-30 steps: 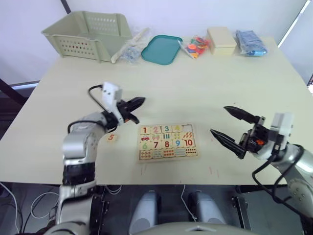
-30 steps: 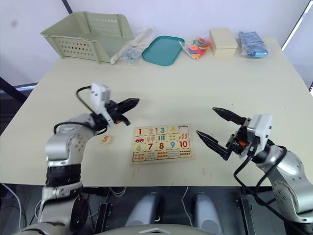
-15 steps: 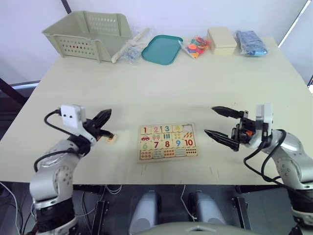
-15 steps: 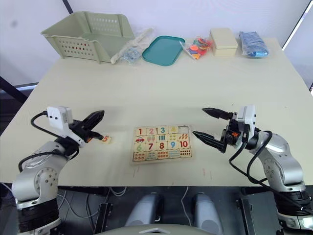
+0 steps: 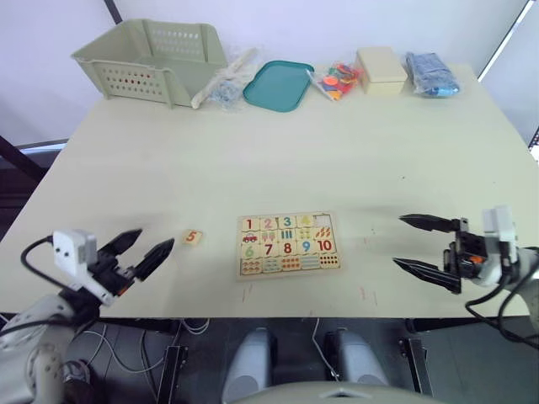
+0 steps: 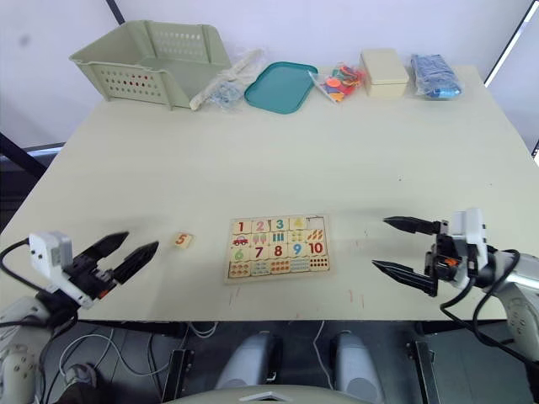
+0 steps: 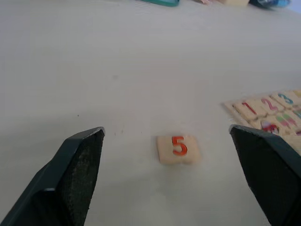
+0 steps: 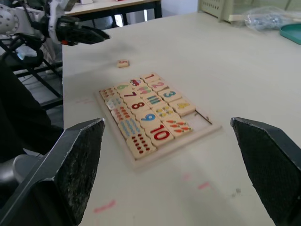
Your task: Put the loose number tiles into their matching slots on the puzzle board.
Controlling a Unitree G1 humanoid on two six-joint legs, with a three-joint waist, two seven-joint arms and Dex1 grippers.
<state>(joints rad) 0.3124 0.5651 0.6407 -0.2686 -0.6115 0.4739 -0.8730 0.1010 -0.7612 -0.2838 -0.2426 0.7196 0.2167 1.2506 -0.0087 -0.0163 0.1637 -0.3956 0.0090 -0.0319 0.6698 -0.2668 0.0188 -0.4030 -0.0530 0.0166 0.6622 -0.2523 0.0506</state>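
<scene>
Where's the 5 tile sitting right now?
The 5 tile lies flat on the table, just off the puzzle board on the robot's left, ahead of the open left pincer and untouched by it.

A pale table (image 5: 337, 160) carries the puzzle board (image 5: 288, 244) near its front edge, a loose 5 tile (image 5: 193, 237) just left of it, and along the back a green basket (image 5: 152, 59), teal tray (image 5: 279, 84), bright plastic pieces (image 5: 337, 82), cream box (image 5: 381, 69) and blue bag (image 5: 431, 74)
</scene>
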